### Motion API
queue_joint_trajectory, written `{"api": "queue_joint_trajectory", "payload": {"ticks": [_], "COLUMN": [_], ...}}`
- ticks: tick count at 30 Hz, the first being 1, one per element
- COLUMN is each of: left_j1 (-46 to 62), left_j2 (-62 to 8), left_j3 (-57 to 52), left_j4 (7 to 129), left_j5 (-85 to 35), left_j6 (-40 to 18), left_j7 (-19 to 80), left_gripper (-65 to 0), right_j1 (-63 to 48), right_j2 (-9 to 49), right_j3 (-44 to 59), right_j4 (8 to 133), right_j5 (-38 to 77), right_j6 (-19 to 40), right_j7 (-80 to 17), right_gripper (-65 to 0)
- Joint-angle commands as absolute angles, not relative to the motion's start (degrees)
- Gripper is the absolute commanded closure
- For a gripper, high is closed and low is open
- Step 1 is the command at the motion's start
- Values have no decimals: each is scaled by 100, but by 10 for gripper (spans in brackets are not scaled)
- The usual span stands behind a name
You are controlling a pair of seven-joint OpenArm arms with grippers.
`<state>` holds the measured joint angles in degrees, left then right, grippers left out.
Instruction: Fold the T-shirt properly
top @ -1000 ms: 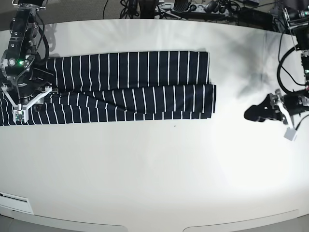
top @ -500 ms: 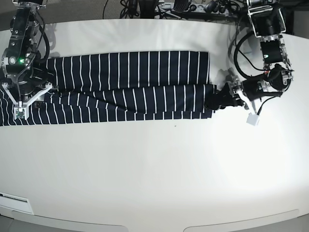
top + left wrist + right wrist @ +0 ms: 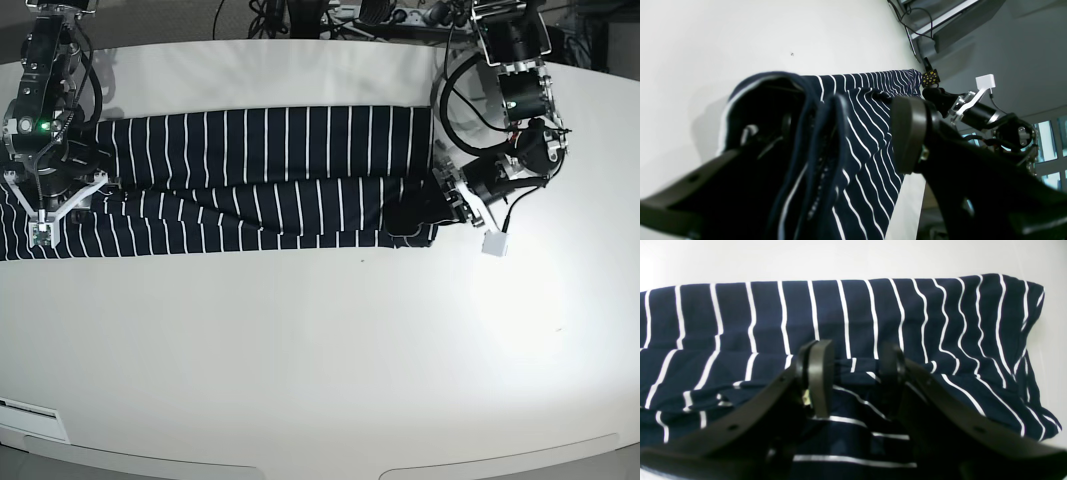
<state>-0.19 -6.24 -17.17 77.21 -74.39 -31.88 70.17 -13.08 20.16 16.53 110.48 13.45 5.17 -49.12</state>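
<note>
The T-shirt (image 3: 260, 180), dark navy with thin white stripes, lies on the white table (image 3: 320, 350) as a long strip folded lengthwise. My left gripper (image 3: 420, 215) is at the strip's right end. In the left wrist view the left gripper (image 3: 840, 126) is open, with the lifted shirt edge (image 3: 813, 110) draped over one finger and the other finger (image 3: 908, 133) bare. My right gripper (image 3: 42, 215) is over the strip's left end. In the right wrist view the right gripper (image 3: 855, 373) is part open above a bunched fold of the shirt (image 3: 853, 316).
Cables and equipment (image 3: 380, 15) line the far edge of the table. A small white tag (image 3: 493, 243) hangs from the left arm, just off the shirt's right end. A white label (image 3: 30, 410) sits at the front left edge.
My left arm has swung in from the table's right side to the shirt's right end, and its gripper now straddles the shirt edge. The right arm has not moved.
</note>
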Motion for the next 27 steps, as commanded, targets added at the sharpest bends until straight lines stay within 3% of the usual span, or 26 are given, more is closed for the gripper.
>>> {"api": "queue_joint_trajectory", "payload": {"ticks": [1,15,27], "left_j1": [108,-499,-1050], "left_j2": [-478,-635,-1260], "left_j3": [-1503,-1973,-2115], "left_j4": [7642,7647,7647], "left_j5": [-7264,-7015,-6687], "left_j6": [-2864,-2888,-2689], "left_j7": [7542,7481,7415], "left_gripper": [-377,-376,-375], "right_j1": [-1219,-1221,-1219], "right_j2": [2112,2185,2462], "right_j3": [1686,1686,1686], "right_j4": [11157,11157,11157], "right_j5": [1323,1323,1323], "right_j6": [506,626,622], "right_j7": [-4779,-4786,-4783], "right_gripper": [-257,-257,-257]}}
